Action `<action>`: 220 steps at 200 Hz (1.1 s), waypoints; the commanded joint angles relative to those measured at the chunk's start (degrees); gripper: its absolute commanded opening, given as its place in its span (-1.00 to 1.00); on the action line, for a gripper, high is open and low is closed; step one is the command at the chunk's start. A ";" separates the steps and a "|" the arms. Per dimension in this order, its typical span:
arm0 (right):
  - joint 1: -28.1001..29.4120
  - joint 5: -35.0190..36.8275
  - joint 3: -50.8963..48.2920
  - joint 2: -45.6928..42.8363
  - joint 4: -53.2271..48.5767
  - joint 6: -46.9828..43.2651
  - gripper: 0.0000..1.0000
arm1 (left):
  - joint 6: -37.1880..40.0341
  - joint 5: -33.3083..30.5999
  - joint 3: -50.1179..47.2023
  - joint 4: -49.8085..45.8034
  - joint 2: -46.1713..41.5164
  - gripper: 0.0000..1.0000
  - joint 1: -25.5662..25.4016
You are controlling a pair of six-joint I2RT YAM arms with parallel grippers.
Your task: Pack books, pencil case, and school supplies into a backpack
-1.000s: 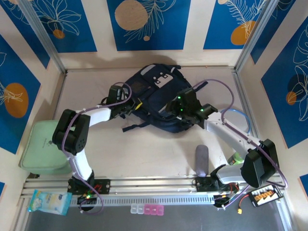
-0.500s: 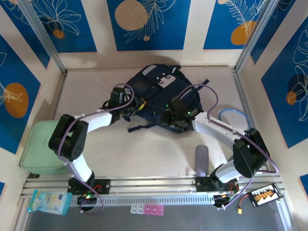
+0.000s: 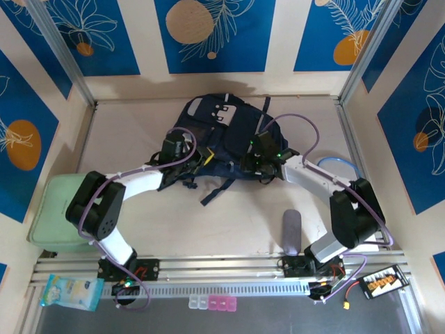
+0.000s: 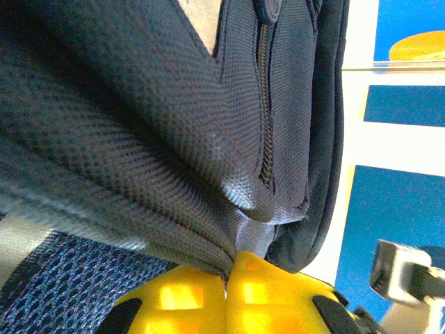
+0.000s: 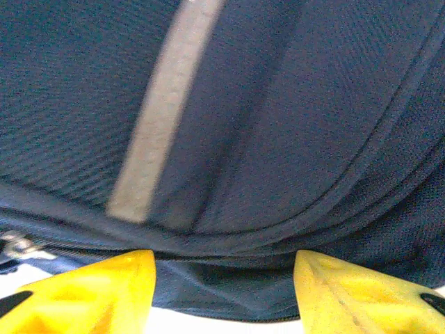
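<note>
The navy backpack [image 3: 221,129] lies at the back middle of the table, its light grey patch toward the far wall and its straps trailing toward me. My left gripper [image 3: 201,157] is at its near left edge; in the left wrist view the yellow fingers [image 4: 228,278] are shut on a fold of mesh fabric [image 4: 139,104]. My right gripper [image 3: 246,165] is at the near right edge. Its fingers [image 5: 224,278] stand apart, with the backpack's thick hem [image 5: 229,278] loose between them below the pale stripe [image 5: 160,118]. The grey pencil case [image 3: 291,232] lies near the right arm's base. The books are out of view.
A pale-green flat box [image 3: 61,212] sits at the table's left edge. A light blue packet [image 3: 69,292] and small pink and white clips [image 3: 212,303] lie on the front rail. A blue hose loop [image 3: 338,168] lies at the right.
The backpack has been turned slightly, its patch end still pointing back. Both grippers moved with it; the right arm swung left and its jaws narrowed slightly.
</note>
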 commanded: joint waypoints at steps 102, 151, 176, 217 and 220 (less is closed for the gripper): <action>8.76 0.76 3.53 5.37 4.57 0.26 -0.41 | 0.11 2.21 2.42 4.12 0.19 -1.00 -0.91; 8.83 1.31 4.83 8.80 7.17 -0.45 -0.38 | 0.17 2.13 2.66 3.57 -0.37 -1.00 -0.91; 8.84 2.21 5.69 10.47 8.06 -0.44 -0.40 | 0.03 2.20 2.68 3.71 -0.37 -1.00 -0.91; 8.88 5.59 7.13 11.92 6.66 0.89 -0.58 | -0.14 2.18 2.43 3.58 -0.29 -1.00 -0.91; 8.92 6.13 7.13 11.82 6.36 1.28 -0.60 | -0.10 2.18 2.42 3.55 -0.30 -1.00 -0.86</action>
